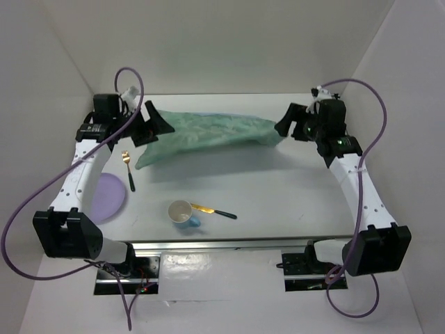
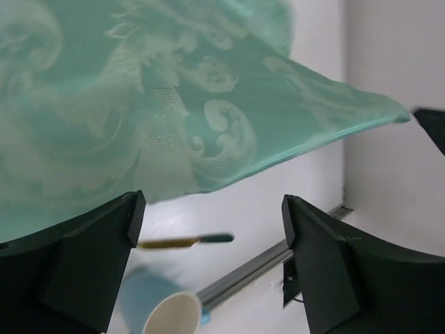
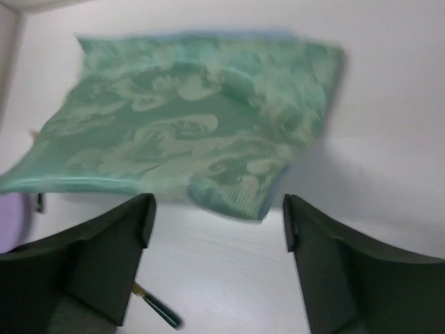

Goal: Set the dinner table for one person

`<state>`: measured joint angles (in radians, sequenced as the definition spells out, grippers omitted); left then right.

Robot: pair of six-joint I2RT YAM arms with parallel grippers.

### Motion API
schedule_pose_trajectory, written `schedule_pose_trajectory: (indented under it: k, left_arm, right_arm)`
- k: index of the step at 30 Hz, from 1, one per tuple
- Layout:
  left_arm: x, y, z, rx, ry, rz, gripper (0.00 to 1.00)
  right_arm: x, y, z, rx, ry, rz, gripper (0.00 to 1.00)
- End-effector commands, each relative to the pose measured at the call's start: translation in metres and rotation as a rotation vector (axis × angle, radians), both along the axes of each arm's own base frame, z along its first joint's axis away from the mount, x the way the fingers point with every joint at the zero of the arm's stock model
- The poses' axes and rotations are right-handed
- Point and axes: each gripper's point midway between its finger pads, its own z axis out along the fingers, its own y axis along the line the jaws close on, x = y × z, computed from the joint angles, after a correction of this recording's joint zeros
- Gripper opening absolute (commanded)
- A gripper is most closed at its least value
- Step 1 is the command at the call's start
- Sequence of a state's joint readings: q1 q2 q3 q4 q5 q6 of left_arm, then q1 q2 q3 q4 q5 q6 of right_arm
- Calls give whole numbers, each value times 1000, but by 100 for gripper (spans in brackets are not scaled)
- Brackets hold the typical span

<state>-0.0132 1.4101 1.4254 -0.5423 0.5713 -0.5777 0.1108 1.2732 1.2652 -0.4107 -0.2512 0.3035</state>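
The teal patterned placemat stretches rumpled across the back of the white dinner table, its front edge lifted over a shadow. My left gripper is at its left end and my right gripper at its right end. Both are open with nothing between the jaws. In the left wrist view the placemat hangs beyond my open gripper. In the right wrist view the placemat is blurred, its near corner just past my open gripper.
A lilac plate lies at the left, with a gold fork beside it. A blue cup and a gold, dark-handled knife lie near the front silver rail. White walls enclose the table.
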Motion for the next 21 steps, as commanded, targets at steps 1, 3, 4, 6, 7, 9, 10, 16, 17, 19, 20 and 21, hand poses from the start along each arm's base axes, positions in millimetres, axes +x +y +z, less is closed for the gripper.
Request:
schedule_pose_trajectory:
  k: [1, 3, 4, 6, 7, 9, 10, 16, 17, 19, 20, 21]
  left_arm:
    - [-7, 34, -54, 131, 143, 124, 100]
    - [-2, 40, -51, 158, 133, 144, 100]
    - [3, 45, -39, 179, 104, 175, 98]
    - [14, 47, -30, 184, 83, 186, 91]
    - [19, 50, -29, 200, 79, 189, 87]
    - [34, 56, -36, 227, 120, 213, 73]
    - [41, 62, -40, 251, 132, 239, 67]
    - [34, 91, -121, 368, 397, 387, 41]
    - [23, 98, -140, 390, 451, 400, 51]
    - [11, 105, -159, 401, 516, 442, 82]
    - [0, 113, -175, 428, 561, 459, 85]
    - [-5, 118, -181, 420, 589, 480, 85]
  right_arm:
    - [-16, -17, -26, -58, 3, -6, 90]
    - [-27, -12, -23, -58, -25, 32, 100]
    - [-27, -13, -23, -66, -28, 35, 100]
    - [-25, -18, -3, -76, -70, 6, 100]
    - [-21, -20, -2, -68, -52, -17, 98]
    - [-12, -26, -11, -76, 35, -66, 86]
    - [-9, -26, -18, -55, 88, -88, 77]
    - [-30, -19, -107, 35, 454, -151, 65]
    - [-42, -16, -128, 55, 506, -156, 72]
    - [-56, -9, -135, 135, 539, -159, 85]
    - [-58, -12, -140, 155, 547, -183, 85]
    - [-70, -9, -152, 178, 579, -181, 85]
